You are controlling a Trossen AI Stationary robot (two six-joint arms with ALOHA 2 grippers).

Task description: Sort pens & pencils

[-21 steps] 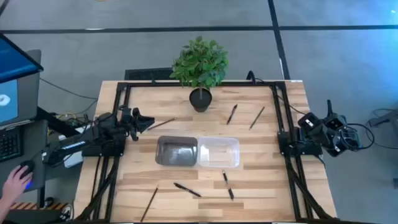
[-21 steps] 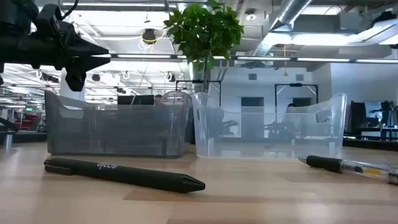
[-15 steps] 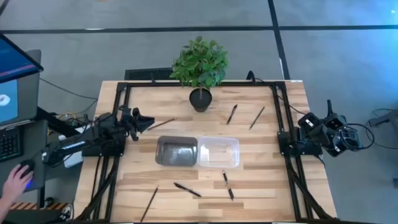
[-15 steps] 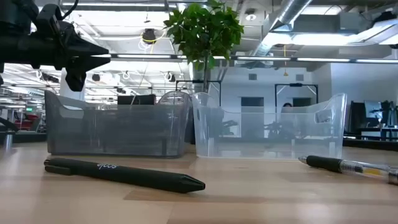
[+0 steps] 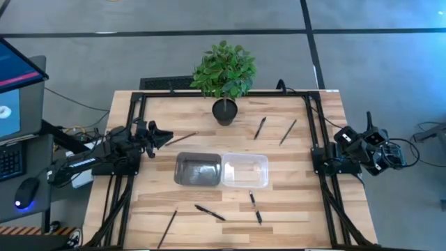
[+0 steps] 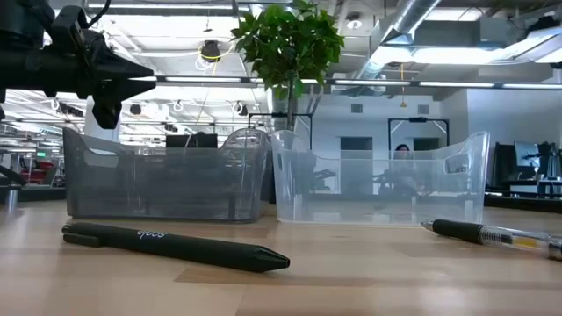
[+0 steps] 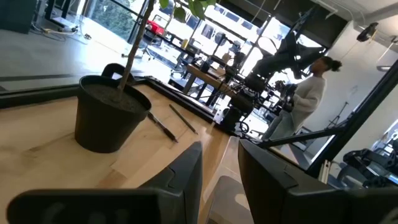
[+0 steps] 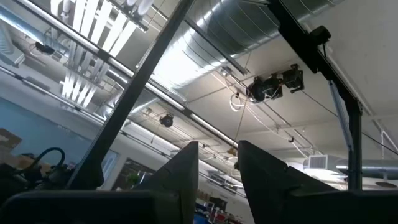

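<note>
Three black pens lie on the wooden table: one far right of the middle (image 5: 260, 127) and two near the front edge (image 5: 210, 213) (image 5: 255, 207). Three thin brownish pencils lie flat: one (image 5: 182, 139) just right of my left gripper, one at the far right (image 5: 288, 131), one at the near left (image 5: 168, 228). My left gripper (image 5: 164, 134) hovers open over the table's left edge, its fingers level and pointing right. My right gripper (image 8: 217, 149) is open beyond the table's right edge (image 5: 343, 137) and points up at the ceiling.
A grey bin (image 5: 198, 169) and a clear bin (image 5: 244, 171) stand side by side at the table's middle. A potted plant (image 5: 224, 70) stands at the far edge. A black frame (image 5: 139, 104) runs round the table. People show in the room beyond.
Both arms have kept still. A person's hand that lay on a mouse off the table's near left has gone out of view.
</note>
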